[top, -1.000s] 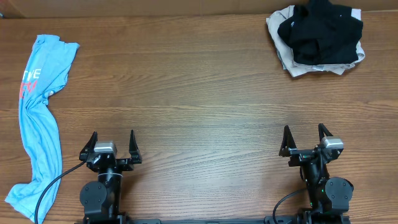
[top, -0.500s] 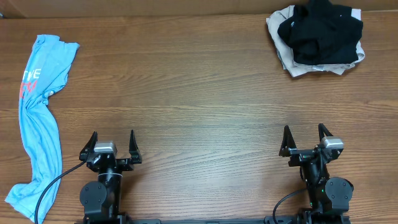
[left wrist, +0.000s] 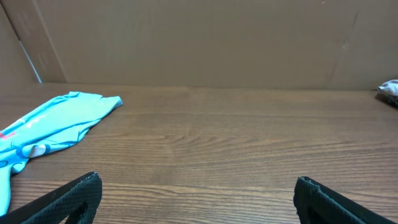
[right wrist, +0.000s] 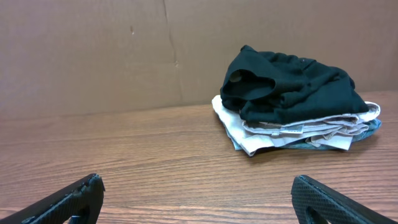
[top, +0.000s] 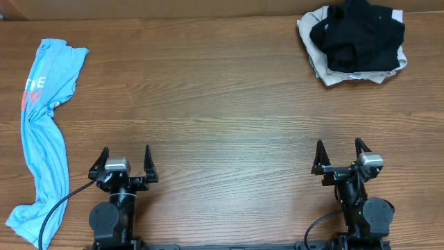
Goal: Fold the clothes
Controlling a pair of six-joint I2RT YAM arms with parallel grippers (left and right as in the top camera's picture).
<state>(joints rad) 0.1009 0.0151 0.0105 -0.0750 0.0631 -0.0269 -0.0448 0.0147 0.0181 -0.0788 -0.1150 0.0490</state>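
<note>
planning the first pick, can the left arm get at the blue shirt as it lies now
Probably yes: the blue shirt lies crumpled along the left edge of the table, close beside the open, empty left gripper, with only bare wood between them.

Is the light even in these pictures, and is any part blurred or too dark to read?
Overhead: even light, sharp, no glare on the table; the blue shirt reads clearly. Left wrist: the shirt is sharp, but the jaws at the bottom edge are soft dark shapes. Right wrist: the black garment is so dark that few folds show; the pale clothes under it are clear.
</note>
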